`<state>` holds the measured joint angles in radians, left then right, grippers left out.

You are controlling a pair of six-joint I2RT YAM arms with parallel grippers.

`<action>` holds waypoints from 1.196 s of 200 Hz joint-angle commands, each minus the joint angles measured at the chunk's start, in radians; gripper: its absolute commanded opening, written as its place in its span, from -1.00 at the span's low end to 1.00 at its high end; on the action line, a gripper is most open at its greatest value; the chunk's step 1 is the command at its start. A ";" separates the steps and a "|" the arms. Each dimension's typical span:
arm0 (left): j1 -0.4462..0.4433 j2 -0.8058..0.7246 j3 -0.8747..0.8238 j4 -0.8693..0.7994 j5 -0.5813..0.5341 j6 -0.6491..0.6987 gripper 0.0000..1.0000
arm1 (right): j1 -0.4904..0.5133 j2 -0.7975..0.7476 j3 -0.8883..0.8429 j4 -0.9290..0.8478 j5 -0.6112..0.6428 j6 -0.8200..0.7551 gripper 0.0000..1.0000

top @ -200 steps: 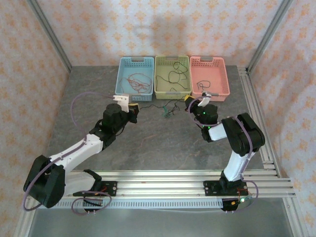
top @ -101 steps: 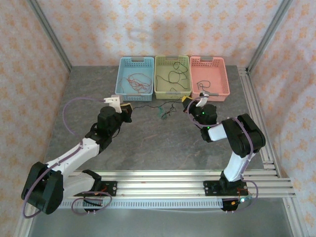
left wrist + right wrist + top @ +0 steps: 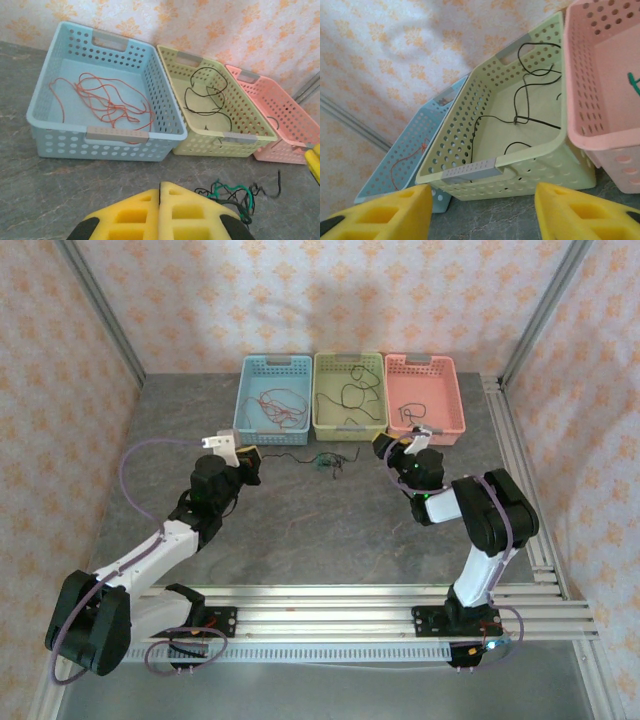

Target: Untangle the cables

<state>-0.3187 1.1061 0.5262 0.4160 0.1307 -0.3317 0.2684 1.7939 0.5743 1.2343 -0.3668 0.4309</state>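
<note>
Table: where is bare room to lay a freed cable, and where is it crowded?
Bare: the grey table between the arms, nearer than the cable clump; also left of the blue basket. Crowded: before the green basket, where the clump lies between left gripper and right gripper.

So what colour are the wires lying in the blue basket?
Orange-red; the wires show best in the left wrist view.
</note>
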 commanded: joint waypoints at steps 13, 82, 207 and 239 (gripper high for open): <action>0.002 0.023 0.011 0.062 0.065 0.013 -1.00 | 0.053 0.000 0.036 0.087 -0.103 -0.091 0.04; 0.001 0.047 0.032 0.032 0.055 0.013 -1.00 | 0.221 -0.058 0.053 -0.031 -0.215 -0.426 0.14; 0.000 0.057 0.051 -0.017 -0.028 -0.008 -1.00 | 0.299 -0.072 0.222 -0.568 -0.271 -0.606 0.09; 0.000 0.047 0.048 -0.014 -0.023 -0.009 -1.00 | 0.307 -0.036 0.266 -0.646 -0.238 -0.604 0.24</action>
<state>-0.3187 1.1614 0.5434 0.4042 0.1364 -0.3359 0.5636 1.7493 0.7910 0.6819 -0.6243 -0.1490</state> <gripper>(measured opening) 0.050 0.614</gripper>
